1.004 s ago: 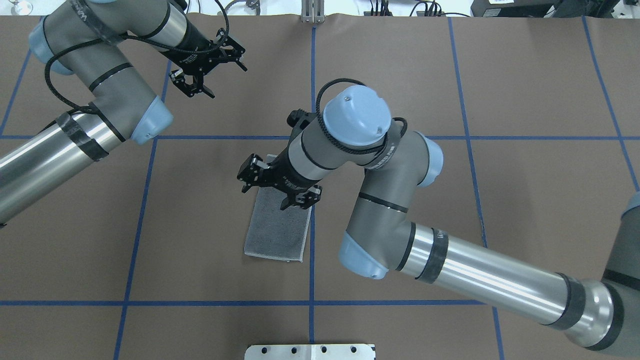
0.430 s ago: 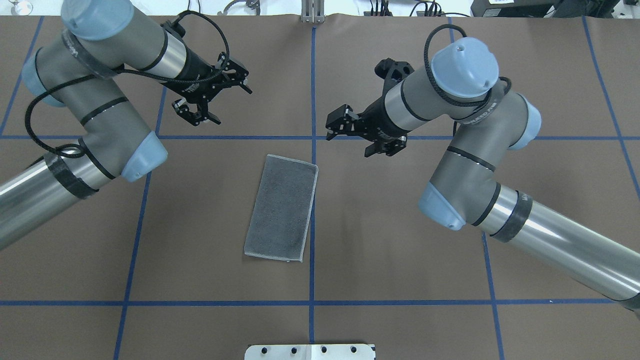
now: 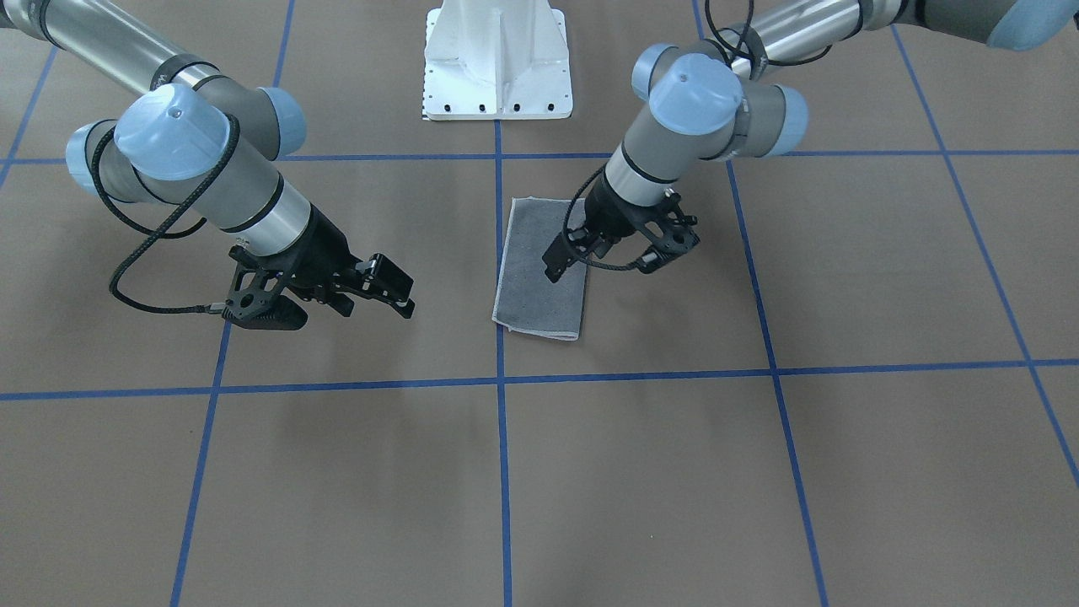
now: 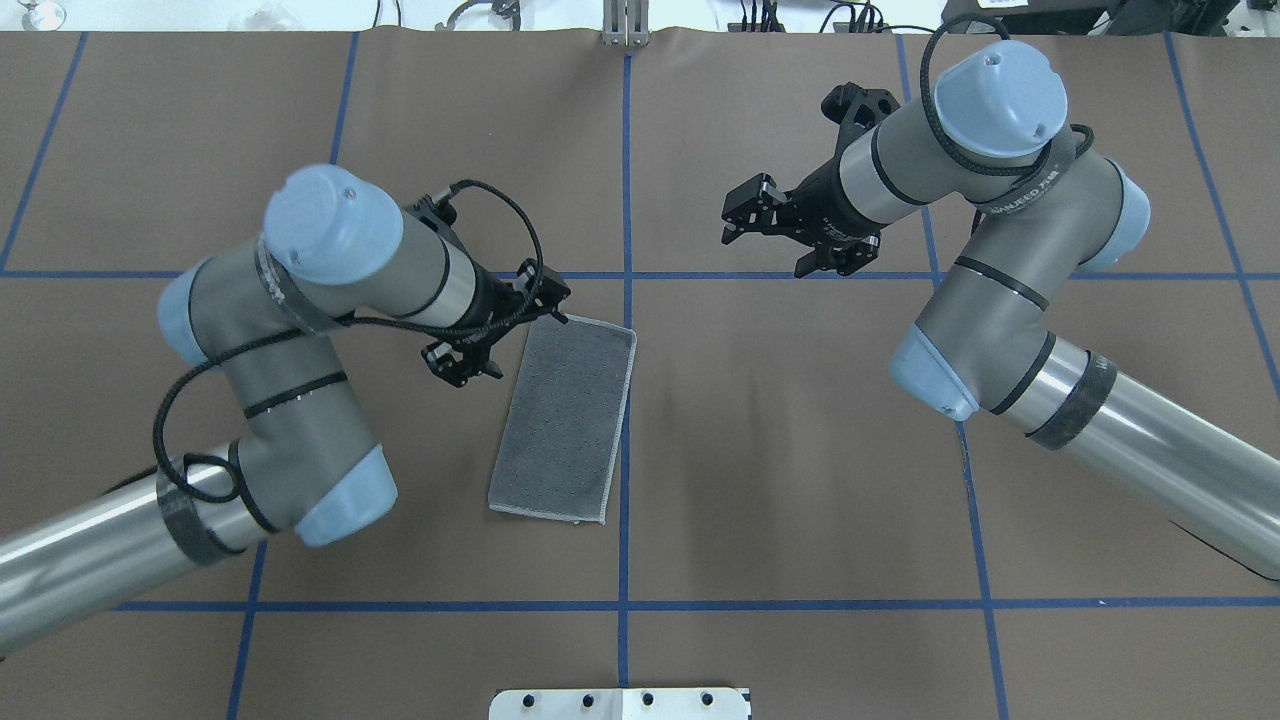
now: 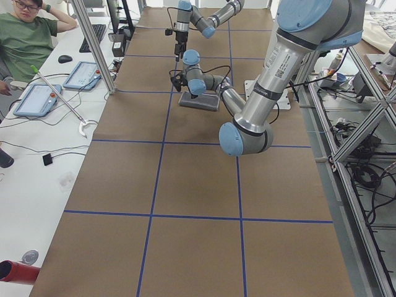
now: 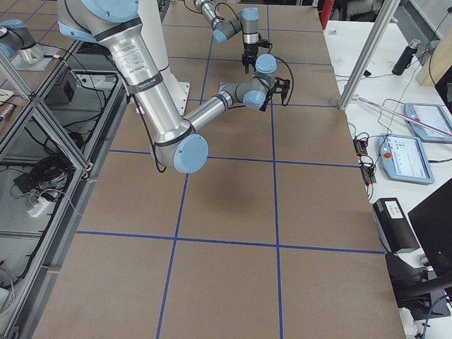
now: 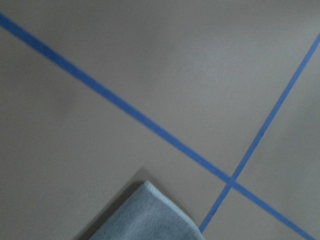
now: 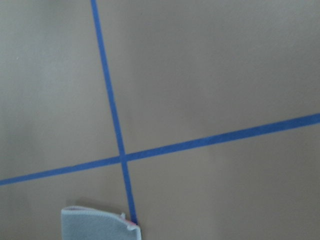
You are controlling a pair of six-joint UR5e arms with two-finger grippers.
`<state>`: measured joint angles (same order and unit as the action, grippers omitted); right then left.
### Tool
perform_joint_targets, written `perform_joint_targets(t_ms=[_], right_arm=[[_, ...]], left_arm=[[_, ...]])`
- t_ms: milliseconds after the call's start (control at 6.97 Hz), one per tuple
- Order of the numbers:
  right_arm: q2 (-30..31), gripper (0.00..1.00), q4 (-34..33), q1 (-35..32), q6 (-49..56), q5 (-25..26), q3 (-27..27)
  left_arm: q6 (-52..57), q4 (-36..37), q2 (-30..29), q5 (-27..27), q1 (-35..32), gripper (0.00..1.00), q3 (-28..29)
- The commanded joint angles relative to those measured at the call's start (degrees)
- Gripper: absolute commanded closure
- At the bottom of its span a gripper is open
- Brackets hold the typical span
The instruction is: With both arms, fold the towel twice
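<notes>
The towel (image 4: 565, 420) lies flat as a long grey rectangle with a light stitched border, near the table's middle (image 3: 531, 287). My left gripper (image 4: 530, 348) is open at the towel's far left corner, one finger over that corner's edge. I cannot tell if it touches the cloth. The left wrist view shows only that towel corner (image 7: 145, 215) at the bottom. My right gripper (image 4: 762, 256) hangs open over bare table, far right of the towel, holding nothing. Its wrist view catches a towel end (image 8: 95, 225) with a trace of pink.
Blue tape lines (image 4: 624, 150) cross the brown table cover. The white pedestal base (image 3: 497, 67) sits at the robot's edge. A metal bracket (image 4: 625, 30) stands at the far edge. A person (image 5: 25, 37) sits at a side desk with tablets.
My right gripper moved off the towel's far end and away to the far right. My left arm swung in from the far left to the towel's far left corner.
</notes>
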<state>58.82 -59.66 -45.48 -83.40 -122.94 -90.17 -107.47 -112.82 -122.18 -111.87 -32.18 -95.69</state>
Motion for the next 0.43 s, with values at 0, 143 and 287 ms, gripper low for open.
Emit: perform_joint_targets(t_ms=[0, 143, 287], right_arm=[[-0.1, 0.00, 0.1, -0.1, 0.1, 0.2, 1.0], [-0.1, 0.00, 0.1, -0.1, 0.1, 0.2, 1.0], [-0.2, 0.00, 0.1, 0.0, -0.1, 0.1, 1.0]], left_arm=[[0.5, 2.4, 7.3, 6.8, 8.8, 0.00, -7.3], [1.2, 2.3, 8.4, 7.2, 9.6, 0.00, -7.4], [1.8, 2.3, 8.7, 7.3, 10.1, 0.00, -7.3]])
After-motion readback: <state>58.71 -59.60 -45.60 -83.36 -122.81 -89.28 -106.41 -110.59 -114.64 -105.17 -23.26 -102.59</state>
